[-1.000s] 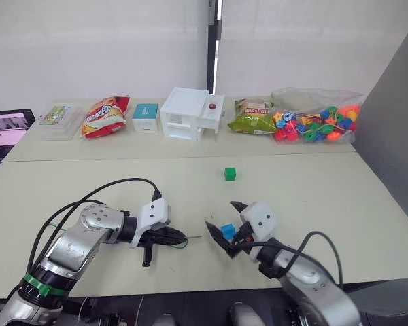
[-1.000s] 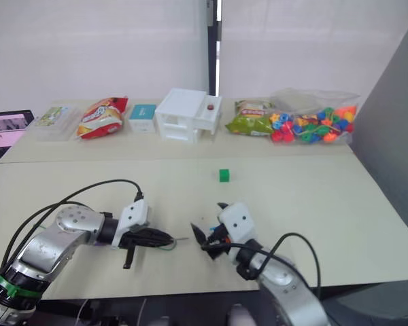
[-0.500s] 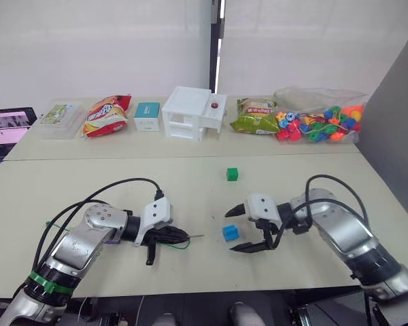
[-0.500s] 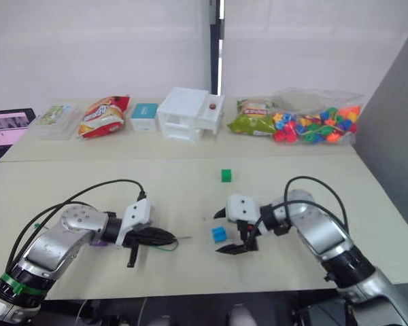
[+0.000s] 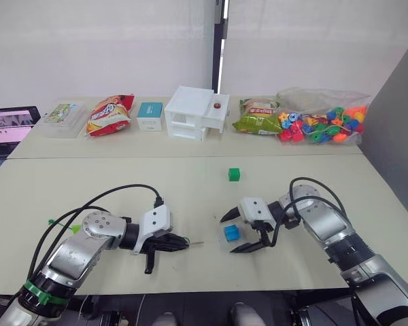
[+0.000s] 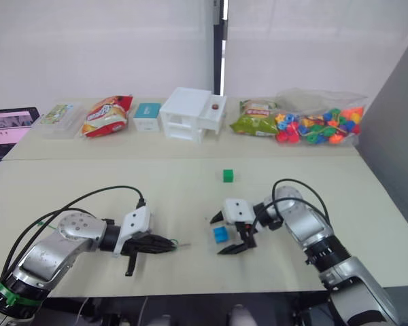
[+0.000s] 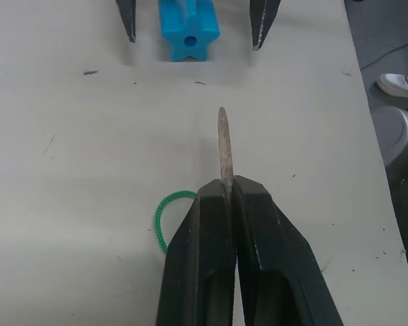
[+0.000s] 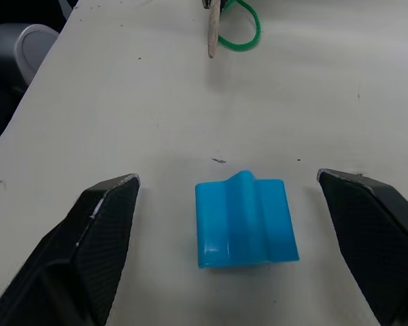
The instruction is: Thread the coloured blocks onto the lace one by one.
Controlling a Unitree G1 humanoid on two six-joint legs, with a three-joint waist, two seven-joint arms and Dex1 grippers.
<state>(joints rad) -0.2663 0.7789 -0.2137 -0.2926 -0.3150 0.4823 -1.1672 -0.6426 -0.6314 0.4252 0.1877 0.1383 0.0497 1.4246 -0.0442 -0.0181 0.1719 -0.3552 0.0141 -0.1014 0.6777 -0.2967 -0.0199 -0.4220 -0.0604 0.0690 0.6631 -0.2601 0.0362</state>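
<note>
The lace [image 7: 222, 146] lies low over the table [image 5: 88, 183] with its stiff greyish tip pointing straight at the blue block [image 5: 231, 233]; its long axis runs along the table from the left gripper [image 5: 180, 243] toward that block, and the tip stops a little short of it. The block shows a hole in the face turned toward the tip, and its sides are ridged so that this face looks star-shaped. It rests on the table, lined up with the tip. The left gripper has its two black fingers [image 7: 272, 258] pressed together, pinching the lace just behind the tip, and a small loop of the green cord curls out beside them onto the table. The right gripper [image 5: 243, 231] is spread wide, one finger on each side of the blue block, with clear gaps to both and touching nothing. A dark green block [image 5: 234, 174] sits well beyond the blue one, farther up the table. Behind the left gripper, most of the cord is hidden by the arm; a bit of green [image 5: 54, 223] shows near the left elbow, too small to make out.
</note>
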